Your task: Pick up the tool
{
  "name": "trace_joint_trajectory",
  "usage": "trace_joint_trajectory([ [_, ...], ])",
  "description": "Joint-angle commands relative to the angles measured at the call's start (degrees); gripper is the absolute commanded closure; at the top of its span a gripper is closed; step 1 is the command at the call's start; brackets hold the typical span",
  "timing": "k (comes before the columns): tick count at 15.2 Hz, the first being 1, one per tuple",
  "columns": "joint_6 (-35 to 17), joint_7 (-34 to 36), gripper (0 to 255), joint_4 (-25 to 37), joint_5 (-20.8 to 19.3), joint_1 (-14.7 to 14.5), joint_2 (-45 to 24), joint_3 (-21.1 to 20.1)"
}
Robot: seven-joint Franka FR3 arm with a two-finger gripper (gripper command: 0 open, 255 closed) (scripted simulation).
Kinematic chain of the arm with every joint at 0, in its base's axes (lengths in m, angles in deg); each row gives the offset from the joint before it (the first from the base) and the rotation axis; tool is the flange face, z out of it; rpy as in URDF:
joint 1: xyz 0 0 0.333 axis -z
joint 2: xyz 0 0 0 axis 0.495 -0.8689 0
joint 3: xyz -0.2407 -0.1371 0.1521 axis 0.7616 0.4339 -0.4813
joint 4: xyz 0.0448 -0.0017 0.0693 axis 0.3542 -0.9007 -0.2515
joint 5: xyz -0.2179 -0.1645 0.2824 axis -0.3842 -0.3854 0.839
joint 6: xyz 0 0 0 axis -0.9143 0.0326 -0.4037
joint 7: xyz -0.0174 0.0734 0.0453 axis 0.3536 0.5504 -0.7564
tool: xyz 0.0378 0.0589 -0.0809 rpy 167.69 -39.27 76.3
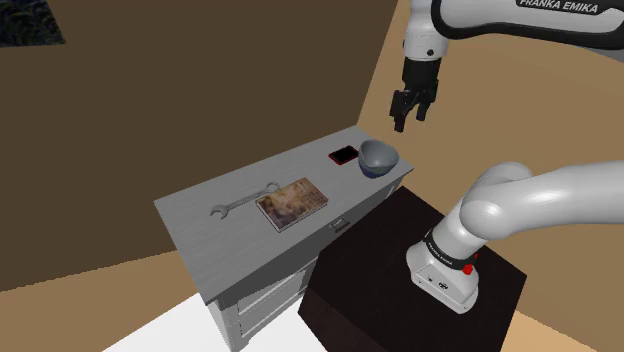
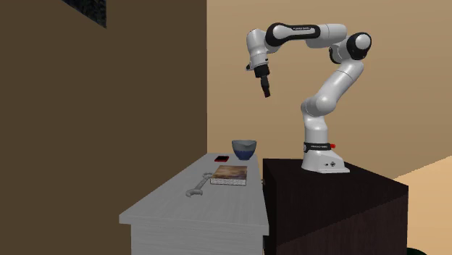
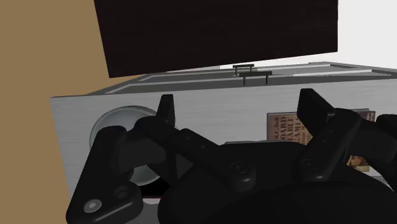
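The tool is a grey open-ended wrench (image 1: 245,200) lying flat on the grey desk top (image 1: 200,240), near its middle and just beside a book on the shoulder view's left. In the second exterior view the wrench (image 2: 197,188) lies nearer the desk's front than the book does. My black gripper (image 1: 409,120) hangs high in the air, well above the bowl end of the desk and far from the wrench. The gripper (image 2: 266,92) points downward. In the wrist view its fingers (image 3: 167,109) stand apart, open, with nothing between them.
A book (image 1: 291,203) with a picture cover lies beside the wrench. A blue-grey bowl (image 1: 378,157) and a small red-edged black phone (image 1: 344,155) sit at the desk's far end. The dark stand (image 1: 390,270) adjoins the desk, which has drawers. Brown walls lie behind.
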Motion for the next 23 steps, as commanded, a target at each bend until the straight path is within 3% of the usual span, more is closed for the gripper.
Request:
trace_joint_trajectory([
  [1,0.0,0.0,0,0.0,0.0,0.0,0.0,0.0],
  [8,-8.8,19.6,0,-6.3,9.9,0.4,-0.7,-9.8],
  [15,-20.7,38.5,0,-7.8,17.8,1.6,-8.1,-20.3],
  [19,-28.5,49.2,0,-6.4,20.1,3.4,-15.2,-26.5],
  [23,-36.4,60.8,0,-3.6,19.3,6.3,-24.1,-32.6],
])
